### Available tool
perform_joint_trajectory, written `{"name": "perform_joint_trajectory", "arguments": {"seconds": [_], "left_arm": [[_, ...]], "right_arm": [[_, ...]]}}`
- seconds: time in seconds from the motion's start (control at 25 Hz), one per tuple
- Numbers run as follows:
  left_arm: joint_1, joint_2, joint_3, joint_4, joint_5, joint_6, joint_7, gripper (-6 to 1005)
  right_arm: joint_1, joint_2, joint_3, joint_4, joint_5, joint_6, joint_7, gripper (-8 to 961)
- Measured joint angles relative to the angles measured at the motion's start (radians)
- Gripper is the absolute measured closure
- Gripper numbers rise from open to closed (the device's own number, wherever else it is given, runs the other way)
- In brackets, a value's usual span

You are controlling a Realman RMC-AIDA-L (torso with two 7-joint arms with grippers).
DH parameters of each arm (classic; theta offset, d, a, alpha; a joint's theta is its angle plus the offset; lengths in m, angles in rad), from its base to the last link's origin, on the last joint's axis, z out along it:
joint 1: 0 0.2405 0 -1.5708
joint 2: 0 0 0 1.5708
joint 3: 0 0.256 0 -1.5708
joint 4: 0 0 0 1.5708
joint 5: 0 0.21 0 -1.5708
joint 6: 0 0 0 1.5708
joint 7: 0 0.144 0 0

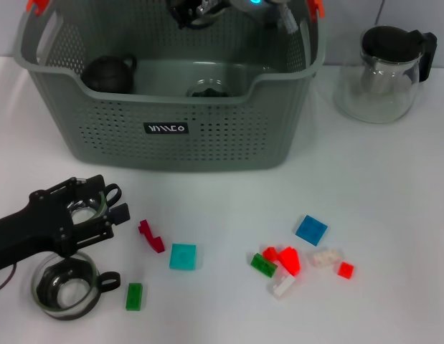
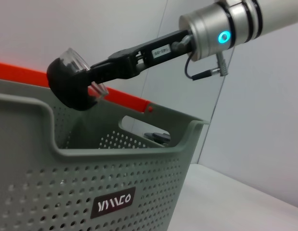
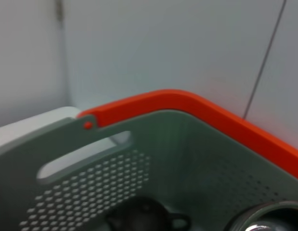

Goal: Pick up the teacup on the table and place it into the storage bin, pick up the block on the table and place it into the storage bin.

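The grey-green storage bin (image 1: 171,136) stands at the back of the table and also shows in the left wrist view (image 2: 67,183). Above it, my right gripper (image 2: 93,79) is shut on a dark teacup (image 2: 67,86) with a clear rim, tilted over the bin. A dark teacup (image 1: 107,72) and a glass one (image 1: 206,89) lie inside. At the front left my left gripper (image 1: 112,203) is open around a glass teacup (image 1: 83,208). Another glass teacup (image 1: 64,287) stands just in front of it. Loose blocks lie nearby: dark red (image 1: 151,236), teal (image 1: 183,256), green (image 1: 134,296).
More blocks lie at the front right: blue (image 1: 310,229), a red cluster (image 1: 285,259), white (image 1: 326,257), small red (image 1: 345,269). A glass jug with a black lid (image 1: 385,72) stands to the right of the bin. The bin has orange handle clips (image 1: 36,6).
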State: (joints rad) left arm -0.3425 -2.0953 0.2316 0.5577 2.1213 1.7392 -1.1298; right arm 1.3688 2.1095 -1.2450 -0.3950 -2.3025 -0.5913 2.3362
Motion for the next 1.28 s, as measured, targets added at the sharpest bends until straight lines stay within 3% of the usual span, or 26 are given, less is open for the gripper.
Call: {"name": "perform_joint_trajectory", "arguments": {"seconds": [0.32, 0.72, 1.2, 1.28], "left_arm": [[-0.016, 0.001, 0.004, -0.017, 0.000, -0.023, 0.001, 203], [-0.020, 0.000, 0.005, -0.027, 0.002, -0.036, 0.004, 204], [-0.021, 0.001, 0.005, -0.027, 0.002, -0.044, 0.004, 203], [-0.020, 0.000, 0.005, -0.027, 0.002, -0.048, 0.004, 203]], "right_arm": [[0.009, 0.009, -0.057, 0.100, 0.048, 0.078, 0.003, 900], [-0.015, 0.002, -0.137, 0.095, 0.064, 0.033, -0.014, 878], [-0.009, 0.001, -0.142, 0.088, 0.064, 0.019, -0.006, 841], [-0.009, 0.001, -0.142, 0.087, 0.064, 0.019, -0.005, 767]]}}
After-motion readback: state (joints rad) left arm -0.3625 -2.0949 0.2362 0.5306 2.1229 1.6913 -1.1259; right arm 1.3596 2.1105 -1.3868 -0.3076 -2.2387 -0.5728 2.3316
